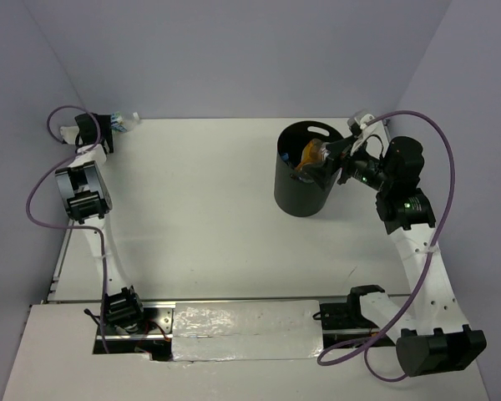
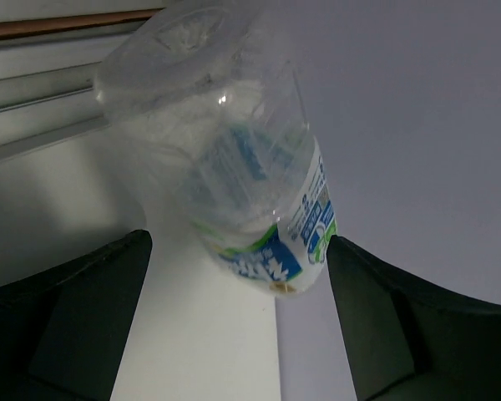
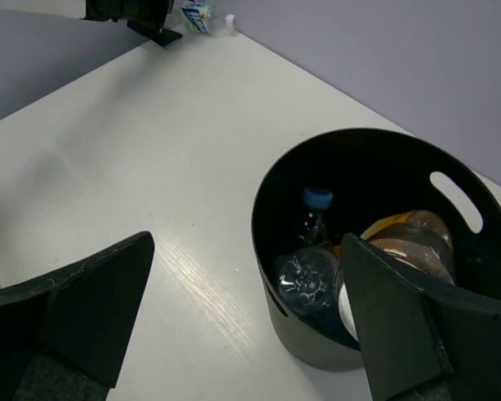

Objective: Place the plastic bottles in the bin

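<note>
A clear bottle with a blue label (image 2: pixel 234 159) lies at the table's back left corner (image 1: pixel 127 124), between my left gripper's (image 2: pixel 238 251) open fingers. Its label touches the right finger (image 2: pixel 376 317); the left finger stands apart. The left gripper (image 1: pixel 98 130) is low at that corner. The black bin (image 1: pixel 303 188) stands at the back right. In the right wrist view the bin (image 3: pixel 317 351) holds a clear bottle with a blue cap (image 3: pixel 314 219), another clear bottle (image 3: pixel 307 280) and the orange bottle (image 3: pixel 405 238). My right gripper (image 3: pixel 246 251) is open and empty over the bin's rim (image 1: pixel 326 159). No green bottle shows.
Walls stand close behind and to the left of the corner bottle. The table's back edge and a rail (image 2: pixel 42 75) show in the left wrist view. A taped strip (image 1: pixel 242 330) runs along the near edge between the arm bases.
</note>
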